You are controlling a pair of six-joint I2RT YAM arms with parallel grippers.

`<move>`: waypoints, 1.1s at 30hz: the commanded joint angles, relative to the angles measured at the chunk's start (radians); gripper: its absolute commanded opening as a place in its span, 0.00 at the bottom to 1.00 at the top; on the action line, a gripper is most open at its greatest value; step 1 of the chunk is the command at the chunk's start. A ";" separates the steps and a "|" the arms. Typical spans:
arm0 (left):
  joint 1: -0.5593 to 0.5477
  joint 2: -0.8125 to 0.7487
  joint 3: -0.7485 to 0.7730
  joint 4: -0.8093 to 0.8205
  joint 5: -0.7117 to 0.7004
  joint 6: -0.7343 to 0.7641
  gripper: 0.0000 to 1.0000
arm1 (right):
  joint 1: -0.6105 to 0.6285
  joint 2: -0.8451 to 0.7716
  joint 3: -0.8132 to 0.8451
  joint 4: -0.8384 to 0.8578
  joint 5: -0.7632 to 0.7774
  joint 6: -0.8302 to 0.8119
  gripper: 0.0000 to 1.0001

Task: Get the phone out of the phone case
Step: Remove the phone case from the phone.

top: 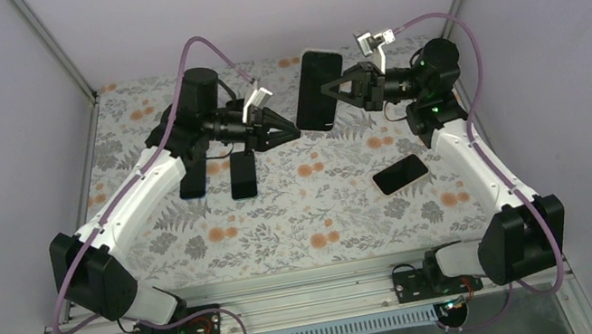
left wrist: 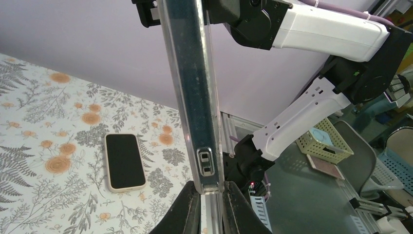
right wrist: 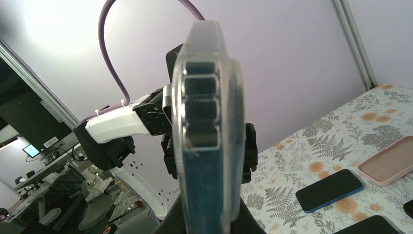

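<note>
Hanging between the arms, the cased phone (top: pixel 320 89) runs crosswise to both, left gripper (top: pixel 294 133) clamped on its near end, right gripper (top: pixel 331 87) clamped on its opposite edge.

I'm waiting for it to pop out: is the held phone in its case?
In: the dark phone sits inside the clear case rim, seen edge-on.

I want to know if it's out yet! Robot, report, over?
Left gripper and right gripper shut on phone case, held in the air. Phone not out yet. Nothing blocking.
</note>
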 commanded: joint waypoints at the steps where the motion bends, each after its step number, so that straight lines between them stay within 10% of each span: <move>1: 0.022 0.023 0.021 0.018 -0.075 -0.011 0.08 | 0.006 -0.055 -0.008 0.060 -0.071 0.045 0.04; 33: 0.084 0.039 -0.016 0.064 -0.147 -0.096 0.06 | 0.048 -0.063 -0.023 0.082 -0.125 0.029 0.04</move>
